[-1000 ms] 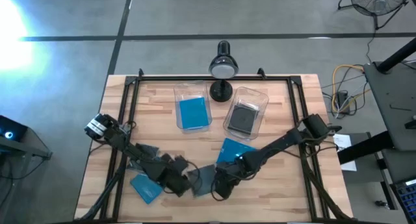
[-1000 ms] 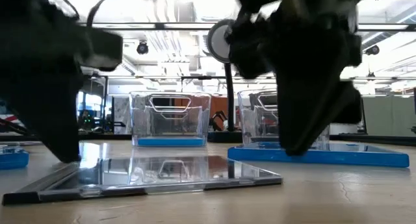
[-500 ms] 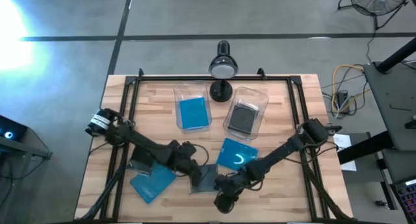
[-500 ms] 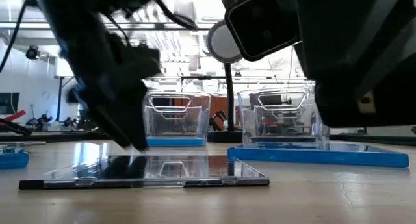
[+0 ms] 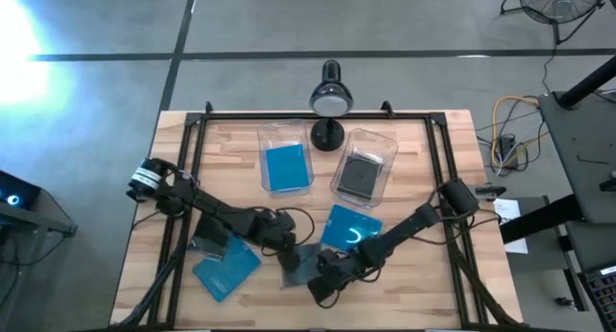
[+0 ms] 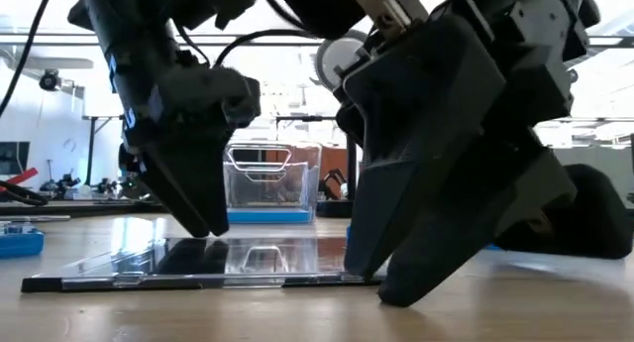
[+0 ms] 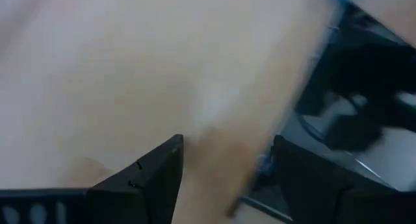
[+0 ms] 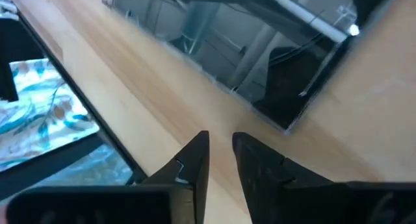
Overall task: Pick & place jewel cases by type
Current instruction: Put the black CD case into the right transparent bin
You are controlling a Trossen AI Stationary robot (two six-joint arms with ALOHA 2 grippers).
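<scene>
A dark, clear-lidded jewel case (image 5: 304,265) lies flat on the table near its front edge. My left gripper (image 5: 286,254) is at the case's left edge with its fingers open. My right gripper (image 8: 218,139) slants down at the case's near corner (image 8: 286,123). Its fingers stand a narrow gap apart over bare wood, with nothing between them. Whether it touches the case, I cannot tell. A blue jewel case (image 5: 227,270) lies flat to the left and another (image 5: 348,227) to the right. My left gripper comes slanting down from the table's left. One fingertip (image 6: 206,229) meets the dark case's top face near its left edge (image 6: 149,255). The other finger (image 7: 156,178) stands over bare wood beside the case. The case lies flat on the table.
Two clear bins stand at the back: the left one (image 5: 285,132) holds a blue case, the right one (image 5: 377,140) a dark case. A black lamp (image 5: 329,101) stands behind them. A black frame (image 5: 318,114) runs along the table's edges.
My left gripper has gone toward the table's right onto the dark case's left edge and is still moving. My right gripper has sunk toward the table at the case's near corner and rolled about its own axis. The case has shifted slightly on the table.
</scene>
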